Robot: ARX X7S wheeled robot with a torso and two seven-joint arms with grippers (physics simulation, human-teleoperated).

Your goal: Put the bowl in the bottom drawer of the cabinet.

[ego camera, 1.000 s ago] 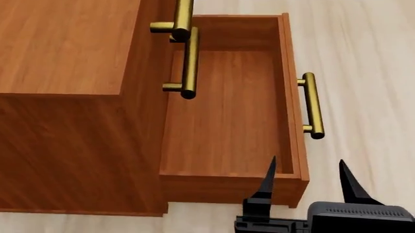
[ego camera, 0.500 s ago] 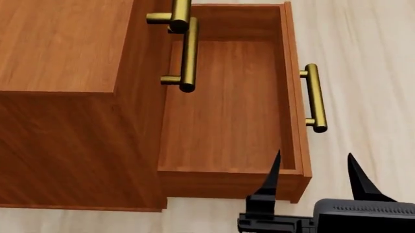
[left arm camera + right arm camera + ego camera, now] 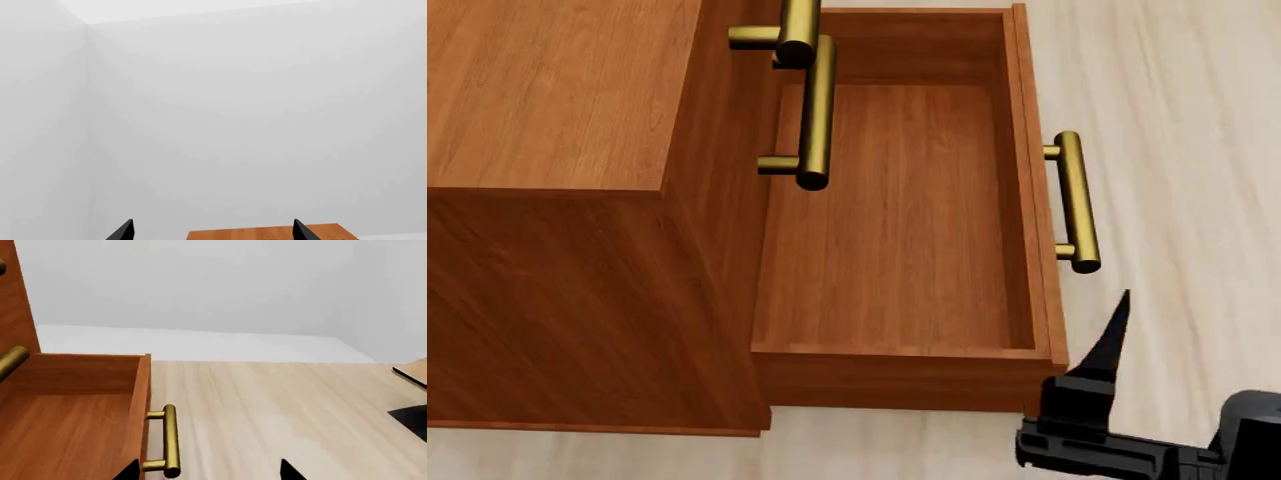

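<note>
Your black right gripper [image 3: 208, 471] had its two pointed fingers spread wide apart and held nothing. It hung low over the pale wood floor [image 3: 1201, 150], just beside the near front corner of the pulled-out reddish-brown wooden bottom drawer [image 3: 894, 230], and the drawer's brass bar handle [image 3: 1074, 203] was a little way ahead of it. The big reddish-brown wooden cabinet [image 3: 547, 100] stood past the drawer. Your black left gripper [image 3: 212, 232] was also wide open and empty, aimed at a plain white wall [image 3: 253, 110]. No view showed the bowl.
</note>
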